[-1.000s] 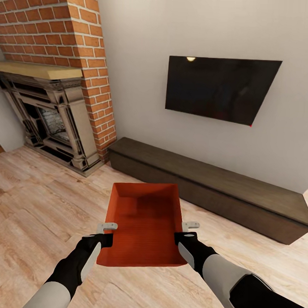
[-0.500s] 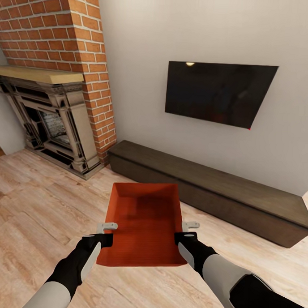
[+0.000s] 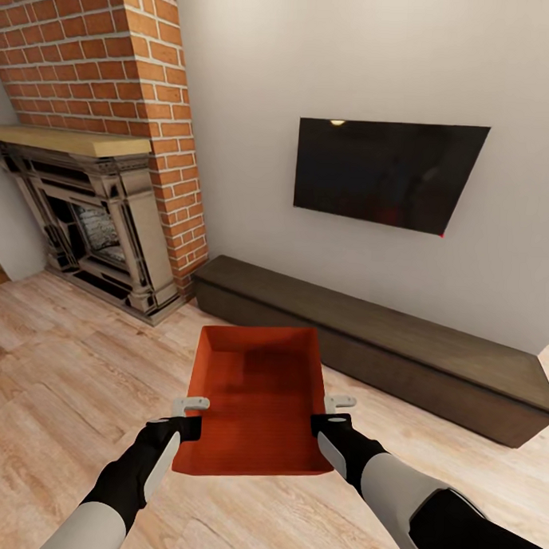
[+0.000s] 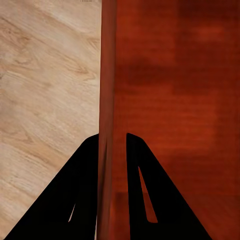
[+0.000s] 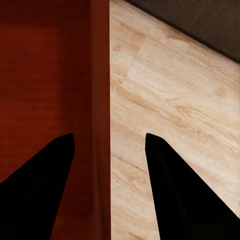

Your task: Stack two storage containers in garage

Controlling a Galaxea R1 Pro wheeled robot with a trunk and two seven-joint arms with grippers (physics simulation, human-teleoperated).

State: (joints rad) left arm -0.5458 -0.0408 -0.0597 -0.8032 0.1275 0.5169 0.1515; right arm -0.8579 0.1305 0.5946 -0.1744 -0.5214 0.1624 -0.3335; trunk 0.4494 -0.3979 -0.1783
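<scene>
Over on the left stands a red brick fireplace [image 3: 131, 84] with a pale wooden mantel shelf [image 3: 73, 141] and a dark ornate surround, set on the light wood plank floor [image 3: 55, 369] of the living room. Nearer, the robot's left gripper [image 3: 190, 415] [image 4: 113, 145] is clamped on the left long wall of an orange-red rectangular open-top storage container [image 3: 257, 397] [image 4: 175, 100] [image 5: 45, 70], one black finger outside the wall and one inside, the outer one against it and the inner one with a visible gap to it. That bin is held level above the planks in front of the robot, between both arms, its inside bare. On its right long wall sits the right gripper [image 3: 334, 414] [image 5: 110, 142], straddling the rim with fingers spread wider than the wall, so whether it actually pinches the wall I cannot tell. Behind the bin a long low dark brown wooden bench [image 3: 383, 343] runs along the plain pale wall, and above it hangs a black flat wall television [image 3: 387, 174].
</scene>
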